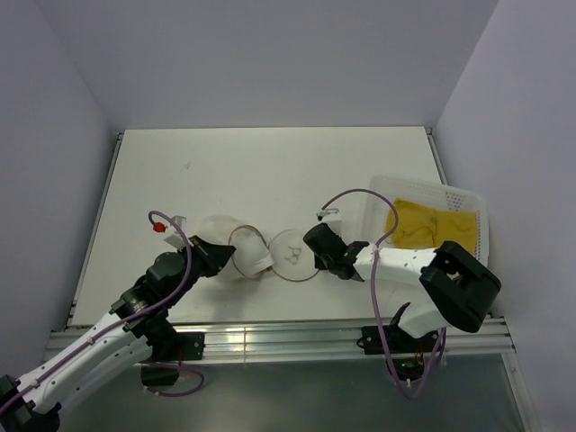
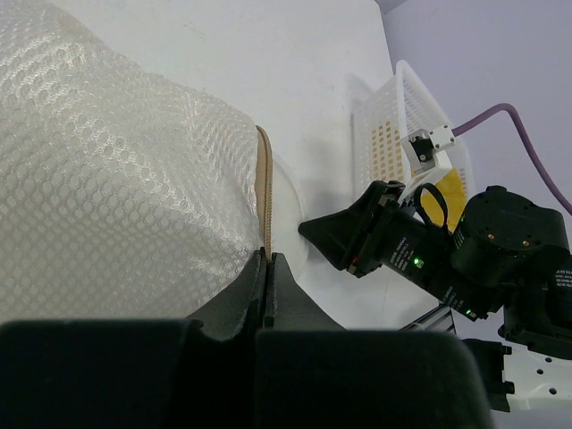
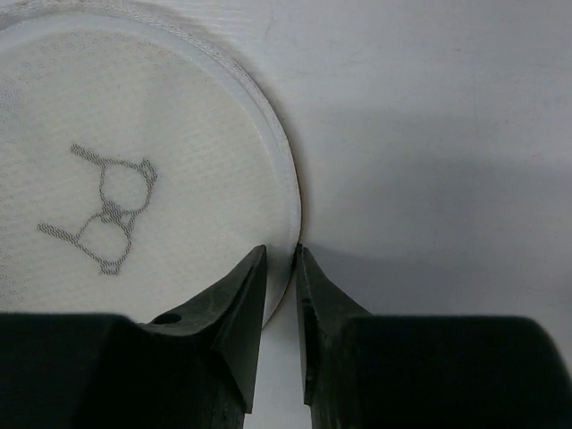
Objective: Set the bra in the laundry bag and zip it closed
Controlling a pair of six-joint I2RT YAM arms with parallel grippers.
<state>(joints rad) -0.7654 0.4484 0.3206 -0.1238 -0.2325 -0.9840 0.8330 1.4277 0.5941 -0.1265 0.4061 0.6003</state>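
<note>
Rightward, bra (image 1: 430, 225) in white basket (image 1: 450, 192)

Top view high behind arm bases, looking down on whole table (image 1: 270, 171); left wrist low, close, facing across laundry bag (image 2: 107, 179) toward right gripper (image 2: 308, 228); right wrist very close, downward; all share laundry bag

White table (image 1: 270, 171) between pale lilac walls (image 1: 270, 63)
</note>
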